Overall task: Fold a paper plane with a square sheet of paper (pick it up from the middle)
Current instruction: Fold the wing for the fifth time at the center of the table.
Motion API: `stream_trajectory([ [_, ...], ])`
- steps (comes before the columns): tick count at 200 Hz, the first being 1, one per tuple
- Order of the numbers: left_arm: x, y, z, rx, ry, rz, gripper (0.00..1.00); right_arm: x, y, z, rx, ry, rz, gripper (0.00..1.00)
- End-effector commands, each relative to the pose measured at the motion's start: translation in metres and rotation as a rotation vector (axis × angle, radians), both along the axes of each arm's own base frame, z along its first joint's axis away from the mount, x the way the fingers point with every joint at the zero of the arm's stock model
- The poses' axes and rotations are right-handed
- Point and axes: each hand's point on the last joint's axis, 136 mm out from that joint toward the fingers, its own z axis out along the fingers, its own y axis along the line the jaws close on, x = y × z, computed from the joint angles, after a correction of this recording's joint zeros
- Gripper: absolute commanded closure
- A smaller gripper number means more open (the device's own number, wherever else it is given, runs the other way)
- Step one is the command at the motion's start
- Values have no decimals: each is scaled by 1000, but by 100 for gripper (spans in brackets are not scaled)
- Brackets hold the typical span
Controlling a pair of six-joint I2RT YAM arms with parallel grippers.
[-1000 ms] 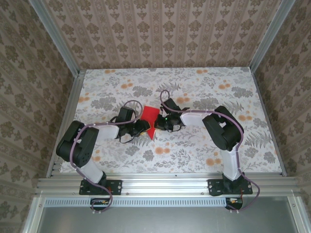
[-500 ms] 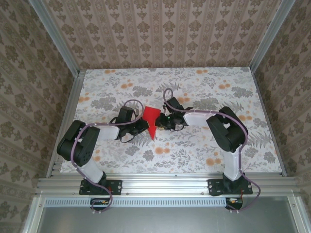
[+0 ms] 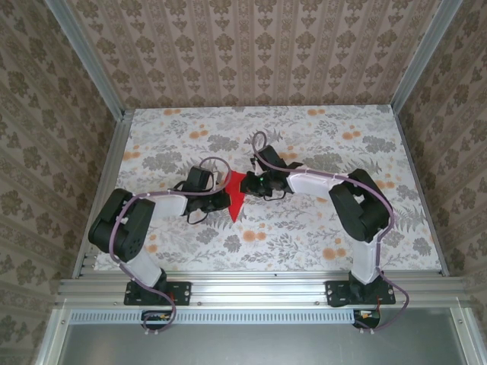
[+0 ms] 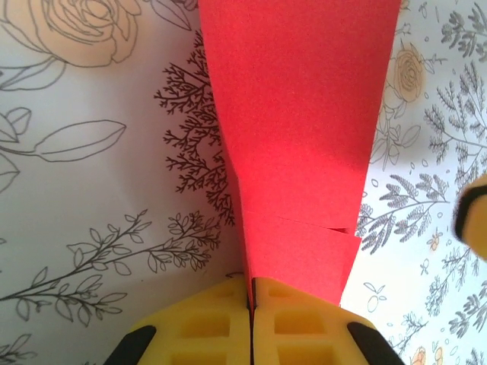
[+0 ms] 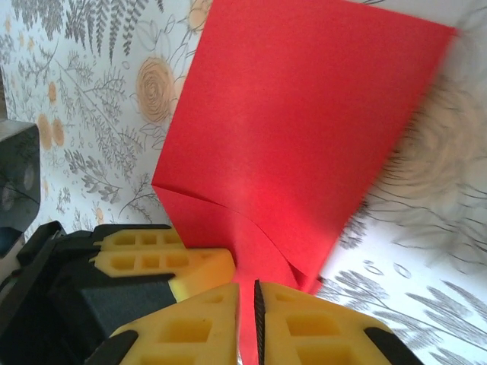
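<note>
Where the partly folded red sheet of paper (image 3: 237, 195) sits near the centre of the table (image 3: 327, 228), the left end effector (image 4: 251, 287) pinches it, fingers pressed together on the paper, and the right end effector, still slightly open, is closing on it.

My pincer (image 4: 251, 295), bottom centre, is pressed together on the red paper (image 4: 297, 129), which runs to the frame's top above the flowered worktop (image 4: 91, 198).
</note>
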Motion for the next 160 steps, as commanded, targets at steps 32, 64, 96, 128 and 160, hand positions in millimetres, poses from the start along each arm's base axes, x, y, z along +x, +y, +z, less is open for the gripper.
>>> stream_trajectory([
  [32, -1, -6, 12, 21, -55, -86, 93, -10, 13, -22, -6, 79, 60, 88],
  [64, 0, -7, 13, 18, -59, -86, 93, -14, 12, -34, -17, 114, 63, 89],
  [96, 1, -6, 15, 10, -67, -69, 90, -16, 6, -45, -51, 134, 42, 89],
  [128, -2, -9, 17, -38, -65, -44, 80, -17, 0, -56, -68, 156, -5, 90],
  [160, -8, -12, 17, -84, -64, -22, 74, -16, -5, -65, -67, 177, -64, 90],
])
